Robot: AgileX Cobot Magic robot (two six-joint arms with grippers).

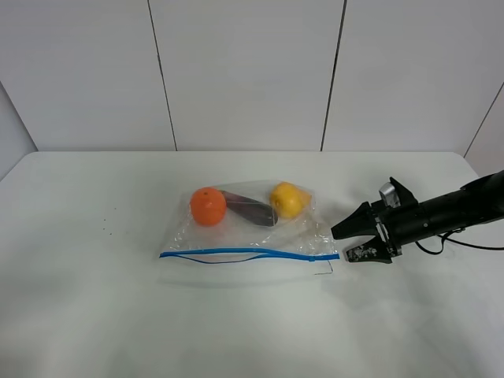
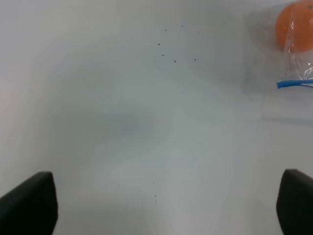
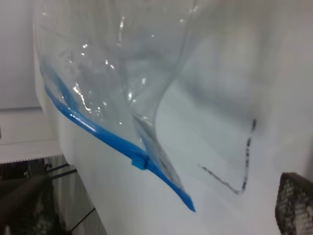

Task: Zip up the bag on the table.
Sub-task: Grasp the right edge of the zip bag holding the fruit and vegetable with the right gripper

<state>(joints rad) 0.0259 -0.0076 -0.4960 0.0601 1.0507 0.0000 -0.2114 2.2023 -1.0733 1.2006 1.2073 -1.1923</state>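
Observation:
The clear bag (image 1: 248,228) lies flat mid-table, holding an orange fruit (image 1: 208,205), a yellow fruit (image 1: 287,199) and a dark item (image 1: 250,209). Its blue zipper strip (image 1: 252,253) runs along the near edge, and a thinner blue line sags below it on the left half. My right gripper (image 1: 342,244) stands open just off the strip's right end, nothing between its fingers. The right wrist view shows that strip end (image 3: 183,198) and a small blue slider (image 3: 139,161) close up. My left gripper (image 2: 161,208) is open over bare table (image 2: 122,127), with the bag's left end (image 2: 293,84) ahead of it.
A small black corner mark (image 1: 324,272) is drawn on the table by the strip's right end. A few dark specks (image 2: 171,54) dot the tabletop left of the bag. White wall panels stand behind the table.

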